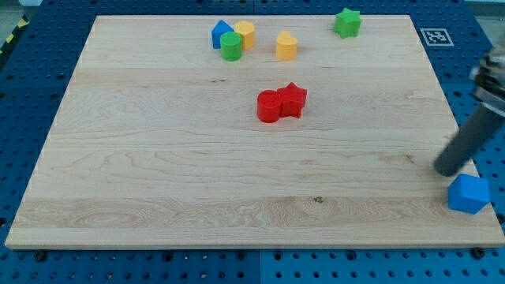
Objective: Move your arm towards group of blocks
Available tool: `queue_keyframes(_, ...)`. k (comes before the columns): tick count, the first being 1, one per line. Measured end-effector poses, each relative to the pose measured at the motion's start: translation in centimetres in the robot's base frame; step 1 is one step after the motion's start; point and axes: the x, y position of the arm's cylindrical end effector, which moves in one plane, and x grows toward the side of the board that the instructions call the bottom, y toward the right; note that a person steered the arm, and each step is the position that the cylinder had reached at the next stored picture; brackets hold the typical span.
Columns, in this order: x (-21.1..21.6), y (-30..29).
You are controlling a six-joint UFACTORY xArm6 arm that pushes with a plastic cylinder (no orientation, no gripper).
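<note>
My tip (444,170) is near the board's right edge, low in the view, just up and left of a blue block (468,194). A group of blocks sits near the view's top: a blue block (220,33), a green cylinder (231,47) and a yellow block (245,34) touch one another, and a yellow heart-like block (286,46) lies a little to their right. A red cylinder (269,106) and a red star (293,99) touch at the board's middle. A green star (346,22) is at the top right.
The wooden board (158,158) lies on a blue pegboard table (24,95). A black-and-white marker tag (437,36) sits off the board's top right corner.
</note>
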Motion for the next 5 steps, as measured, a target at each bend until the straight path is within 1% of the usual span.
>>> queue_keyframes(1, -4.6, -6.6)
queue_keyframes(2, -5.7, -15.7)
queue_keyframes(3, -5.7, -26.0)
queue_keyframes(4, -8.9, -36.8)
queue_keyframes(5, -19.1, -38.6)
